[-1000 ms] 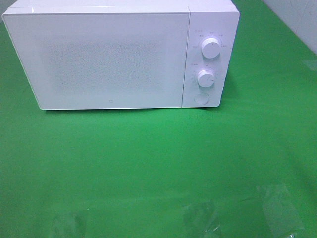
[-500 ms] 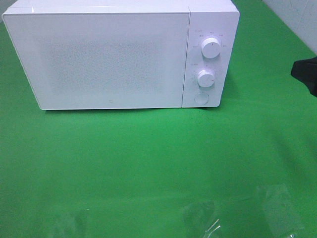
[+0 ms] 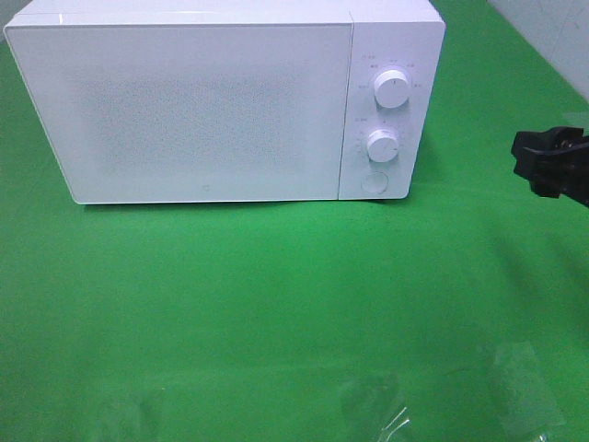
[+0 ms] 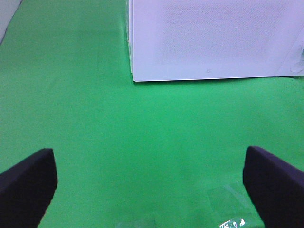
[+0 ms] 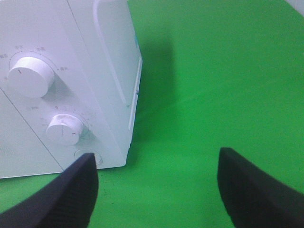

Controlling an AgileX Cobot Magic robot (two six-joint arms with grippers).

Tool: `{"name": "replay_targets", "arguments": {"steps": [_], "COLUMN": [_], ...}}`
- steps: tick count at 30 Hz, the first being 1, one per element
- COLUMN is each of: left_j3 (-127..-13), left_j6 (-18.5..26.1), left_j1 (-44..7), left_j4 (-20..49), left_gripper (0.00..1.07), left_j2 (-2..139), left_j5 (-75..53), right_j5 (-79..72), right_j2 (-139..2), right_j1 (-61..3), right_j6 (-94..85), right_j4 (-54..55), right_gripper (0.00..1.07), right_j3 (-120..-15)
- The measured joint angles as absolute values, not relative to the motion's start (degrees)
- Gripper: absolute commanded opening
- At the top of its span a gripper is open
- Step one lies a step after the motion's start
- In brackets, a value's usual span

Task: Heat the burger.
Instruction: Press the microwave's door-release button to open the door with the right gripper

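Further in from the right edge than a moment ago, the right gripper [image 3: 550, 164] hangs with jaws apart, empty. Where the burger is, I cannot tell. One microwave [image 3: 202, 110] stands with its door closed and carries two knobs, an upper knob [image 3: 393, 90] and a lower knob [image 3: 383, 145], and one button [image 3: 374, 182]. Over the green table [image 3: 276, 295] the left gripper [image 4: 149, 187] gapes wide, empty.

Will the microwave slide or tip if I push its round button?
Probably neither: the microwave is a wide, low box flat on the green cloth, so tipping seems unlikely. It looks heavy; a hard push on the round button might slide it.
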State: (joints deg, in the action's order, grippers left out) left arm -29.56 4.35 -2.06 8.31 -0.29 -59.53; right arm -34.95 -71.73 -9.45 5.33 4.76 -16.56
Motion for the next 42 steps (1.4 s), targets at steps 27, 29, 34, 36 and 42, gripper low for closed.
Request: {"name": "replay_targets", "arguments": {"steps": [27,29,34,36,42], "left_j3": [-29.56,-29.56,-29.56,-29.56,-29.56], "left_j6": [4.35,4.35,4.35,4.35,4.35], "left_j1": [-2.06,-2.06,-2.06,-2.06,-2.06], "left_j4": [8.31,8.31,8.31,8.31,8.31], "left_gripper": [1.0,1.0,1.0,1.0,1.0], "left_j2": [-0.29,-0.29,-0.29,-0.29,-0.29], "left_j5": [-59.53,-59.53,-59.53,-59.53,-59.53], "right_j5": [-55.92,-57.64,-62.05,-62.68,-63.31], "right_j2": [-89.9,-91.04,-93.91,-94.6,-96.26], "right_j1": [-29.39,-31.86,-38.39,-40.74,-46.01], "right_j6": [-13.41,-13.75,-13.75,-13.75,-13.75], "right_j4": [30.37,32.09,38.04,40.45,44.52], "right_gripper": [0.67,0.67,0.67,0.67,0.67], "right_j3": [-16.21,-16.21,-16.27,-16.39,-18.62]}}
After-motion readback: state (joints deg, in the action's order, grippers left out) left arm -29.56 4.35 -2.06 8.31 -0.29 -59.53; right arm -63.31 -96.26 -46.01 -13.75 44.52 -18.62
